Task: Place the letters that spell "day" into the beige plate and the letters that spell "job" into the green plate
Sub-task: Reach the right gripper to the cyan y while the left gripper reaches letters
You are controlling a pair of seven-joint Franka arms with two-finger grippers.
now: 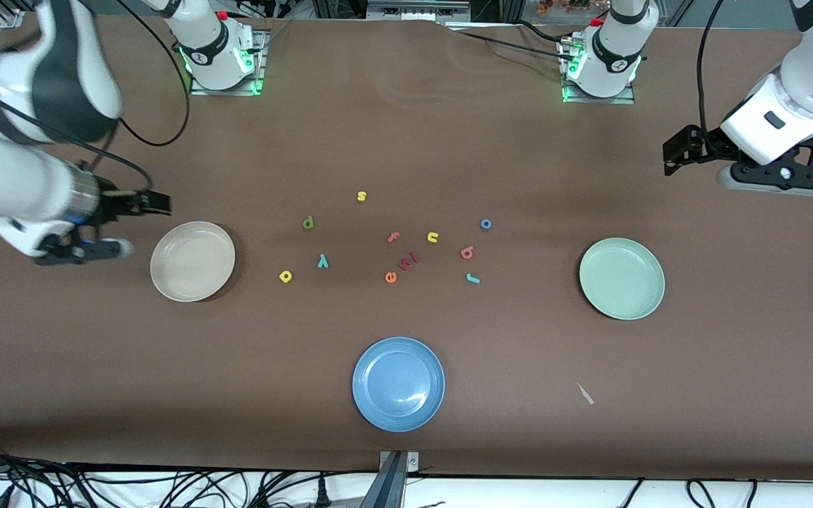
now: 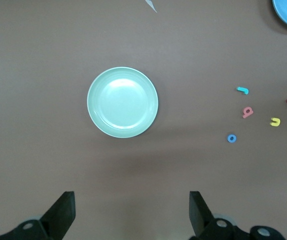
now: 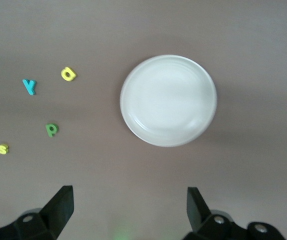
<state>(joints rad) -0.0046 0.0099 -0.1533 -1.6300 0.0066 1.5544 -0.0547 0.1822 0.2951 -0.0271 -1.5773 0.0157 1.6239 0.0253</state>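
Both our hands hang wide open and empty. The right hand [image 1: 140, 204] sits at nine o'clock of the beige plate [image 1: 193, 261], nearest the green d [image 1: 308, 223], teal y [image 1: 322, 262] and yellow a [image 1: 285, 276]. The left hand [image 1: 682, 152] hovers near the green plate [image 1: 622, 278]; the j, o and b seemingly lie at that plate's nine o'clock.

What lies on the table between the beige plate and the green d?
Nothing: bare brown table between the beige plate and the green d, as the front view shows and the right wrist view confirms.
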